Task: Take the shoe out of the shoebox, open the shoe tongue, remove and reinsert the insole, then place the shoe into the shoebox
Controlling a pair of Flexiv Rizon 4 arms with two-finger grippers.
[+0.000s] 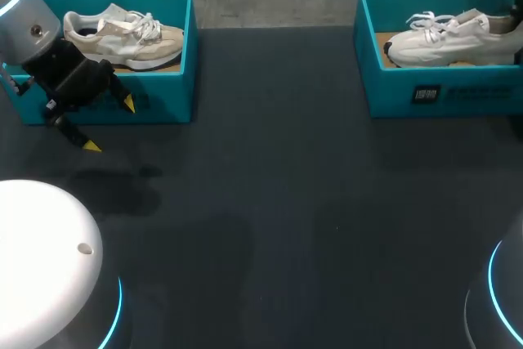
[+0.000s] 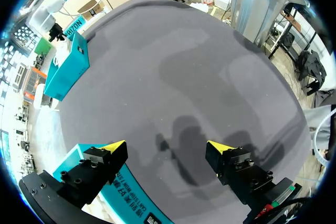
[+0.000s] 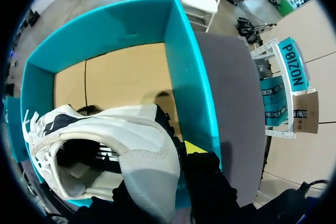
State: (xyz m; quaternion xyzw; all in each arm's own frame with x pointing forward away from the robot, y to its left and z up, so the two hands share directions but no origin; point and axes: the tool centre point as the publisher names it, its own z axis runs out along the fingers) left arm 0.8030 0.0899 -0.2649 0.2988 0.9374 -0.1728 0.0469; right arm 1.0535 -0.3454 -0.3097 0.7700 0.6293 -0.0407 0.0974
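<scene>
Task nearly done: white shoe (image 1: 449, 38) lies in right box (image 1: 441, 91), being put back. Right gripper (image 3: 168, 174) at its heel, clamped. Left gripper (image 1: 110, 125) apart above bench (image 1: 286, 202). Tongue, insole done, only end of return left.

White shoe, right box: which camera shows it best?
Head view: the white shoe lies side-on in the right shoebox, nearly whole. Right wrist view shows its heel, opening, side and laces; left wrist view, just the distant shoebox.
</scene>
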